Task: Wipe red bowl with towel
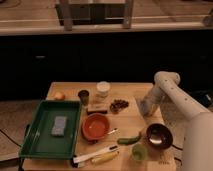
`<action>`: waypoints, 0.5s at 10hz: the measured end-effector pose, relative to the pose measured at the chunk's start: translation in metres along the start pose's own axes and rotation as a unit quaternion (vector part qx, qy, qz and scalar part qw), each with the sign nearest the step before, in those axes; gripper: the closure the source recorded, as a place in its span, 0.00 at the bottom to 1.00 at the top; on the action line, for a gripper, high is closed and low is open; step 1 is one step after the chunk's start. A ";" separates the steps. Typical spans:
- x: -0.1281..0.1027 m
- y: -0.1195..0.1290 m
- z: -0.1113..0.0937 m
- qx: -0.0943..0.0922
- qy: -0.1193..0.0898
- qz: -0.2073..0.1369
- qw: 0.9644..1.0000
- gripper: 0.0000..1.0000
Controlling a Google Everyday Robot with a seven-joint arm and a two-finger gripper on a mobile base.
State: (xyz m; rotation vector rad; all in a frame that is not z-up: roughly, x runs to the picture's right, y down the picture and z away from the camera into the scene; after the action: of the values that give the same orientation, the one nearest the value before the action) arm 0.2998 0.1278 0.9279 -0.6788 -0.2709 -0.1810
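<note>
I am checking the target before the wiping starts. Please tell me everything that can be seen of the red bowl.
The red bowl is round, shallow and orange-red, with a plain matte inside that looks empty. It stands upright on the wooden table, just right of the green tray; whether they touch is unclear. Nothing covers it. The gripper is over the table's right side, well apart from the bowl.
</note>
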 end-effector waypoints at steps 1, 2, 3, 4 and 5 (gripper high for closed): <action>0.001 0.000 0.000 0.001 0.000 0.001 1.000 0.73; 0.001 -0.003 0.000 0.004 0.002 -0.001 1.000 0.84; 0.001 -0.003 0.000 0.003 0.002 -0.001 1.000 0.92; 0.001 -0.002 0.000 0.001 0.002 -0.001 1.000 0.98; 0.001 -0.001 0.000 0.000 0.003 -0.001 1.000 1.00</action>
State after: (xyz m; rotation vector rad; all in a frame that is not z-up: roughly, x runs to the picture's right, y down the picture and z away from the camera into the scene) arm 0.3007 0.1265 0.9289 -0.6776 -0.2664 -0.1849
